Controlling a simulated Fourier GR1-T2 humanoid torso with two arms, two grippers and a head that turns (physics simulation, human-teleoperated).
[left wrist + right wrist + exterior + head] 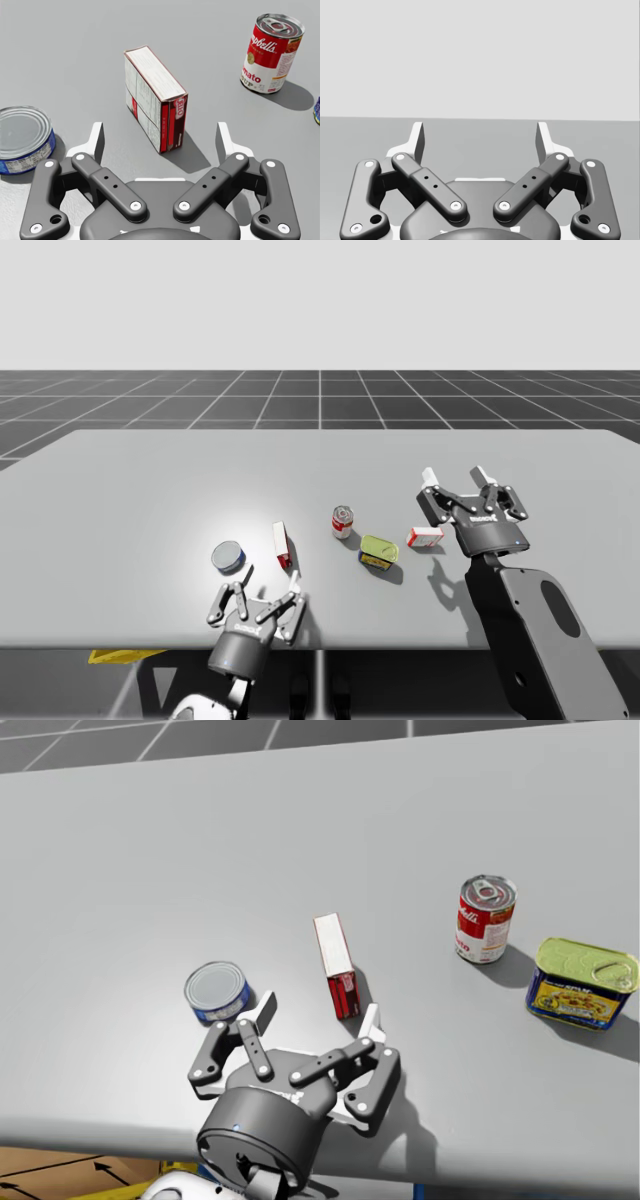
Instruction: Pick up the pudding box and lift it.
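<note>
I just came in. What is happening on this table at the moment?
My left tool is open and low over the grey table. It faces the dark red and white cardboard box, which stands on its long edge just ahead of it, untouched. The box is not yet gripped or lifted. A flat blue-labelled metal can sits beside that tool. My right tool is open too, off to the side near a small red and white box.
</note>
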